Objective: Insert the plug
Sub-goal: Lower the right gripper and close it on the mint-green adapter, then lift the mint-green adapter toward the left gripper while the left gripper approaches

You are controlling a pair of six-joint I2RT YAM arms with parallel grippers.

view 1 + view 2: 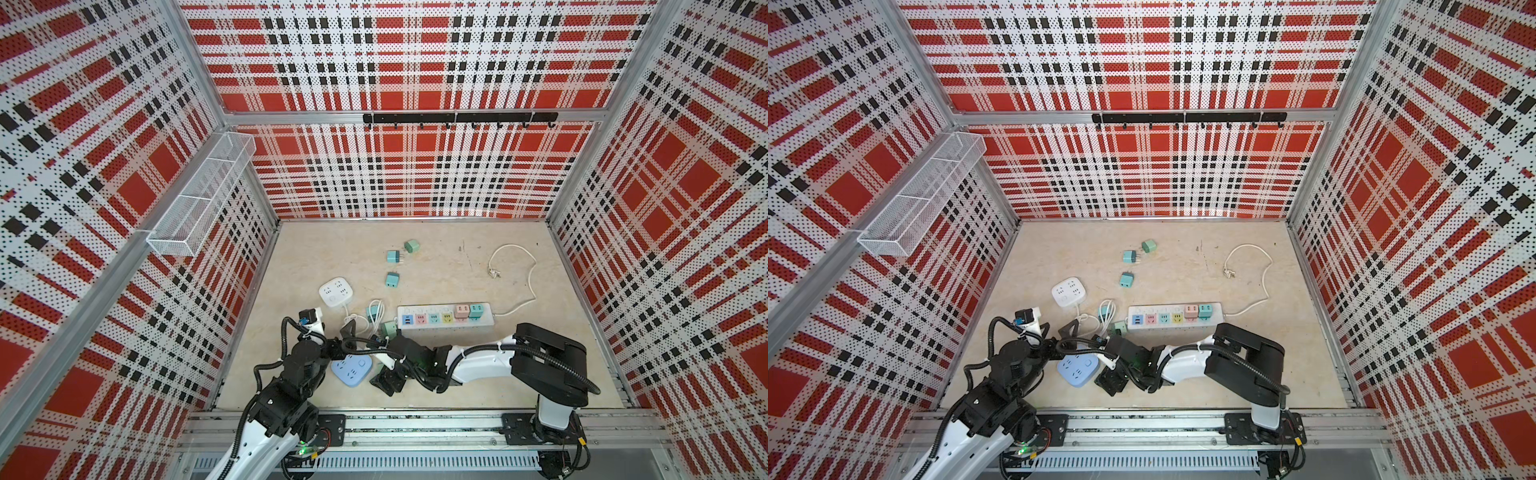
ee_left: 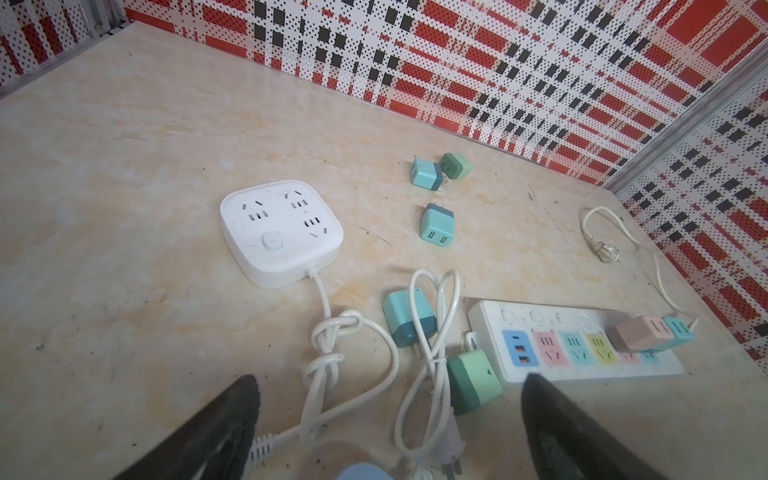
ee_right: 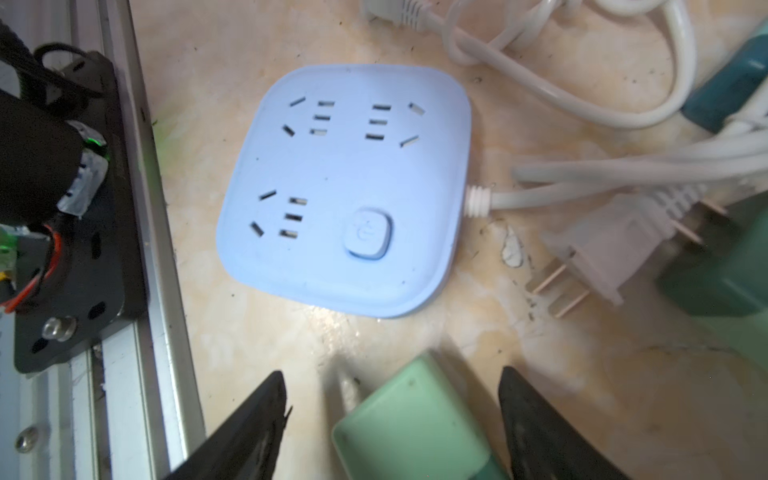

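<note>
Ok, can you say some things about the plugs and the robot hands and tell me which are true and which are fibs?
1. A pink plug and a teal plug sit in the long power strip. True.
2. The white square socket has a plug in it. False: all its holes are empty.
3. The right gripper has the light green plug between its jaws. True.
4. The left gripper is shut tight. False: it is wide open, holding nothing.
5. Nothing is plugged into the blue square socket. True.

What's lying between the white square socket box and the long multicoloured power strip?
A teal plug adapter and a looped white cord lie there, clearest in the left wrist view.
</note>
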